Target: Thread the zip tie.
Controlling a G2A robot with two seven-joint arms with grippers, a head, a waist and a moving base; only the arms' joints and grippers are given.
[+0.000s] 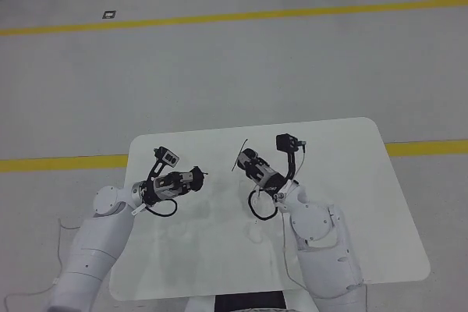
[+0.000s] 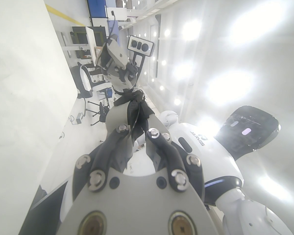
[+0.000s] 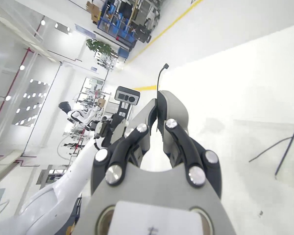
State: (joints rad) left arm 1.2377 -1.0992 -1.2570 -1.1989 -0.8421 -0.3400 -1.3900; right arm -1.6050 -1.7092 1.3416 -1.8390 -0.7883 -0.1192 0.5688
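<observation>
The left gripper (image 1: 197,176) hangs above the left half of the table (image 1: 351,195) and points across at the other arm. Its fingers (image 2: 117,121) are drawn together at the tips. A thin dark strap (image 2: 136,118) runs between them. It looks like a length of zip tie, but the dark padding around the fingertips hides where it ends.

Near it, with a gap between the two, the right gripper (image 1: 245,161) has its fingers (image 3: 174,106) pressed tight on a black zip tie (image 3: 159,79). The strap is pinched between the pads, and its square head (image 3: 166,66) stands out beyond the fingertips, in the air above the table. In the top view this tie shows as a slim slanted line at the gripper's tip.

Two loose zip ties (image 3: 287,148) lie crossed on the table near the right arm. A faint rectangular outline surrounds them. It may be a clear tray or sheet; I cannot tell which.

The step in hand appears to be the line-up before insertion: the head is held out on one side and a strap end is pinched on the other, with nothing passed through yet. The next move likely calls for closing the gap and turning the head so its slot faces the strap tip squarely. The tip then has to go in straight, because the opening is small and a thin strap bends easily if it meets the edge.
</observation>
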